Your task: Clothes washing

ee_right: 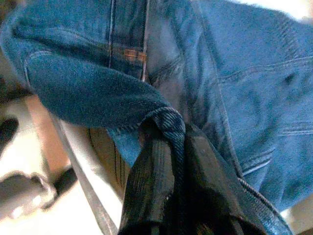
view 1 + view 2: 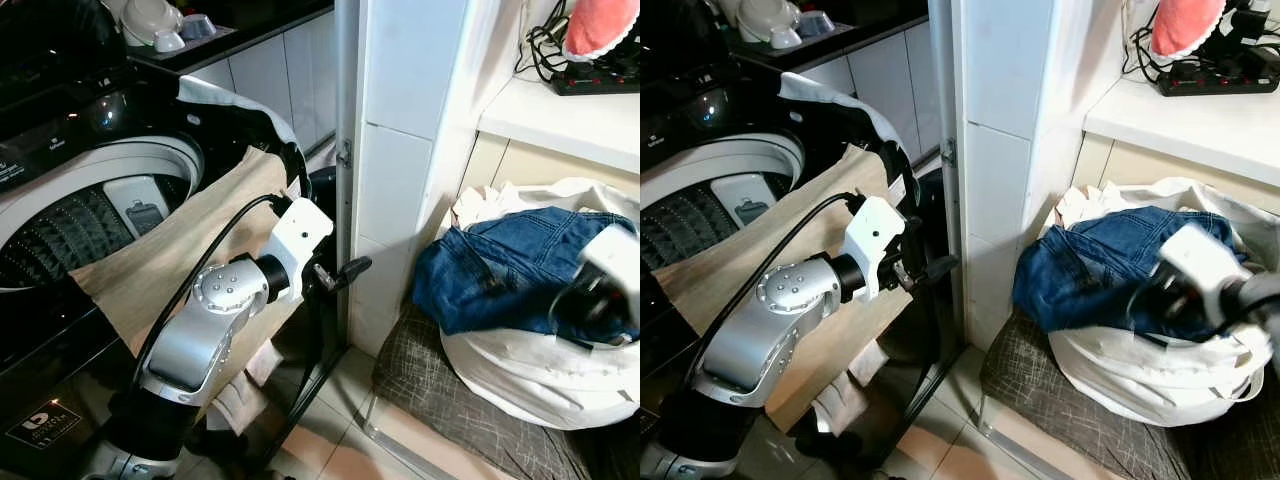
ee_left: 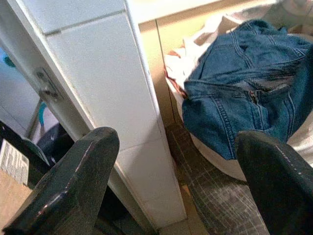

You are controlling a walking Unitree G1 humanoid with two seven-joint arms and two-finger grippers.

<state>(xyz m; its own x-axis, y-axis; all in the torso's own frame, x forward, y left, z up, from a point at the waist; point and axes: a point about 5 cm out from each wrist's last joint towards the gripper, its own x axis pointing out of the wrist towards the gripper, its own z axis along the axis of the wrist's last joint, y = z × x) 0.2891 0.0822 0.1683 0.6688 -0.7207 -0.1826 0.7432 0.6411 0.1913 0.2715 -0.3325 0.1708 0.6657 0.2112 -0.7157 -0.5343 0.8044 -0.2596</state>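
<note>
Right gripper pinches a fold of the jeans between closed fingers; left gripper gapes wide, empty. Next, I reckon: lift toward the washer.

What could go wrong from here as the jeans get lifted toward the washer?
The right gripper pinches only a thin fold of the jeans, so the heavy denim could slip out partway. The jeans lie on top of the white laundry bag; pulling may drag other clothes out or tip it. The beige cloth hangs over the washer rim beside the left gripper, which is open, and could slide off to the floor.
</note>
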